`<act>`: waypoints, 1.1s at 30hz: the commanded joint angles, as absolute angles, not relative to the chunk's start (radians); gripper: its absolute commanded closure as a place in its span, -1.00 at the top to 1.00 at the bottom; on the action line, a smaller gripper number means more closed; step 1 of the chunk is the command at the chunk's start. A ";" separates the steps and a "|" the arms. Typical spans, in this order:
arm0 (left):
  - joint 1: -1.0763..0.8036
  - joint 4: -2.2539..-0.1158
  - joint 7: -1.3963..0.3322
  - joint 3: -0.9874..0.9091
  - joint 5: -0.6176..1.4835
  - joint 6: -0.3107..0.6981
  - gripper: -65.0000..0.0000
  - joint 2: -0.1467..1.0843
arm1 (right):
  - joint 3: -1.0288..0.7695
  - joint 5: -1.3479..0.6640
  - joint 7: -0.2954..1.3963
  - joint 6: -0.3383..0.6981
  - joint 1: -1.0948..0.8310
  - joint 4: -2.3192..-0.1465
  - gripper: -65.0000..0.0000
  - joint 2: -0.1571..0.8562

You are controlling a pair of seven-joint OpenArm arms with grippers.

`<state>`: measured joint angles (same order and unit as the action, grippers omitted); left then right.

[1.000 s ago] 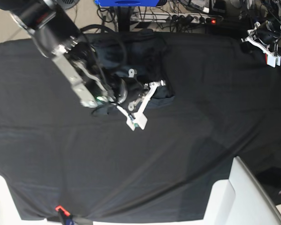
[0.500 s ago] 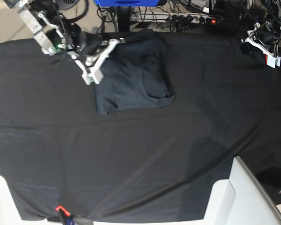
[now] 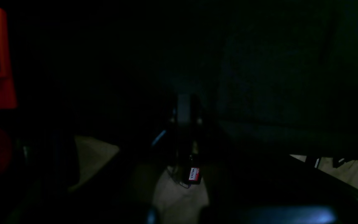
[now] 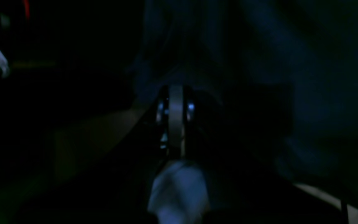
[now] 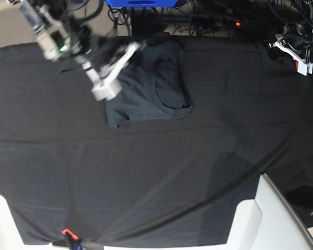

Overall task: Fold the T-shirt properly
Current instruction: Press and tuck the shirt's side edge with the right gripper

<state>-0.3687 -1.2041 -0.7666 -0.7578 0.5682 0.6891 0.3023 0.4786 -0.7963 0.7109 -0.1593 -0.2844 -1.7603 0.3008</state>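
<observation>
The base view is evenly and moderately lit from above, with soft shadows in the folds of the black table covering (image 5: 161,172); the right gripper (image 5: 112,73) shows motion blur, while the white surface (image 5: 261,219) at the near right is bright. Both wrist views are severely underexposed, almost black, with only faint patches of pale floor (image 3: 179,193), some red parts, a small label and bluish cloth discernible. The right wrist view is additionally soft and blurred throughout.
</observation>
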 commanded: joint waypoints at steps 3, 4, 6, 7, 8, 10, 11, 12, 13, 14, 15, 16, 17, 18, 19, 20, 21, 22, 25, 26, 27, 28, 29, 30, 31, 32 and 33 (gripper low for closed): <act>-0.374 -1.214 -0.750 -0.765 0.581 0.698 -1.00 0.320 | 0.395 -0.802 0.727 -0.153 -0.286 -1.773 -0.97 0.312; -0.374 -1.214 -0.750 -0.765 0.581 0.698 -1.00 0.320 | 0.367 -0.802 0.728 -0.153 -0.286 -1.770 -0.97 0.314; -0.374 -1.214 -0.750 -0.765 0.581 0.698 -1.00 0.320 | 0.332 -0.802 0.728 -0.148 -0.289 -1.755 -0.97 0.314; -0.374 -1.214 -0.750 -0.765 0.581 0.698 -1.00 0.320 | 0.323 -0.802 0.728 -0.148 -0.291 -1.750 -0.97 0.314; -0.374 -1.214 -0.750 -0.765 0.581 0.698 -1.00 0.320 | 0.320 -0.802 0.728 -0.148 -0.295 -1.750 -0.97 0.314; -0.374 -1.214 -0.750 -0.765 0.581 0.698 -1.00 0.320 | 0.318 -0.802 0.728 -0.148 -0.317 -1.761 -0.97 0.314; -0.374 -1.214 -0.750 -0.765 0.581 0.698 -1.00 0.320 | 0.320 -0.802 0.728 -0.148 -0.321 -1.776 -0.97 0.314; -0.374 -1.214 -0.750 -0.765 0.581 0.698 -1.00 0.320 | 0.320 -0.802 0.728 -0.148 -0.326 -1.788 -0.97 0.309; -0.374 -1.214 -0.750 -0.765 0.581 0.698 -1.00 0.320 | 0.321 -0.802 0.730 -0.148 -0.326 -1.796 -0.97 0.308; -0.374 -1.214 -0.750 -0.765 0.581 0.698 -1.00 0.320 | 0.329 -0.802 0.739 -0.148 -0.326 -1.801 -0.97 0.306; -0.374 -1.214 -0.750 -0.765 0.581 0.698 -1.00 0.320 | 0.349 -0.802 0.748 -0.148 -0.320 -1.801 -0.97 0.306; -0.374 -1.214 -0.750 -0.765 0.581 0.698 -1.00 0.320 | 0.367 -0.802 0.750 -0.148 -0.315 -1.797 -0.97 0.306; -0.374 -1.214 -0.750 -0.765 0.581 0.698 -1.00 0.320 | 0.384 -0.802 0.750 -0.148 -0.306 -1.794 -0.97 0.305; -0.374 -1.214 -0.750 -0.765 0.581 0.698 -1.00 0.320 | 0.398 -0.802 0.748 -0.148 -0.302 -1.793 -0.97 0.305; -0.372 -1.214 -0.750 -0.765 0.581 0.698 -1.00 0.320 | 0.409 -0.802 0.748 -0.150 -0.298 -1.784 -0.97 0.295; -0.372 -1.214 -0.750 -0.765 0.581 0.698 -1.00 0.320 | 0.410 -0.802 0.748 -0.150 -0.298 -1.770 -0.97 0.283; -0.372 -1.214 -0.750 -0.765 0.581 0.698 -1.00 0.320 | 0.404 -0.802 0.748 -0.150 -0.297 -1.750 -0.96 0.272; -0.372 -1.214 -0.750 -0.765 0.581 0.698 -1.00 0.320 | 0.401 -0.802 0.748 -0.148 -0.288 -1.727 -0.96 0.266; -0.372 -1.214 -0.750 -0.765 0.581 0.698 -1.00 0.320 | 0.401 -0.802 0.746 -0.148 -0.275 -1.653 -0.97 0.266; -0.372 -1.214 -0.750 -0.765 0.581 0.698 -1.00 0.320 | 0.400 -0.802 0.742 -0.148 -0.272 -1.641 -0.97 0.269; -0.372 -1.214 -0.750 -0.765 0.581 0.698 -1.00 0.320 | 0.400 -0.802 0.728 -0.148 -0.272 -1.632 -0.97 0.272; -0.372 -1.213 -0.750 -0.765 0.581 0.698 -1.00 0.320 | 0.400 -0.802 0.711 -0.148 -0.274 -1.626 -0.97 0.274; -0.372 -1.213 -0.750 -0.765 0.581 0.698 -1.00 0.320 | 0.400 -0.802 0.704 -0.148 -0.274 -1.626 -0.97 0.275; -0.372 -1.213 -0.750 -0.765 0.581 0.698 -1.00 0.320 | 0.400 -0.802 0.700 -0.148 -0.275 -1.624 -0.97 0.283; -0.372 -1.213 -0.750 -0.765 0.581 0.698 -1.00 0.320 | 0.392 -0.806 0.697 -0.148 -0.275 -1.624 -0.97 0.294; -0.372 -1.213 -0.750 -0.765 0.581 0.698 -1.00 0.320 | 0.384 -0.806 0.697 -0.148 -0.277 -1.624 -0.97 0.298; -0.372 -1.213 -0.750 -0.765 0.581 0.698 -1.00 0.320 | 0.377 -0.806 0.696 -0.148 -0.278 -1.624 -0.97 0.302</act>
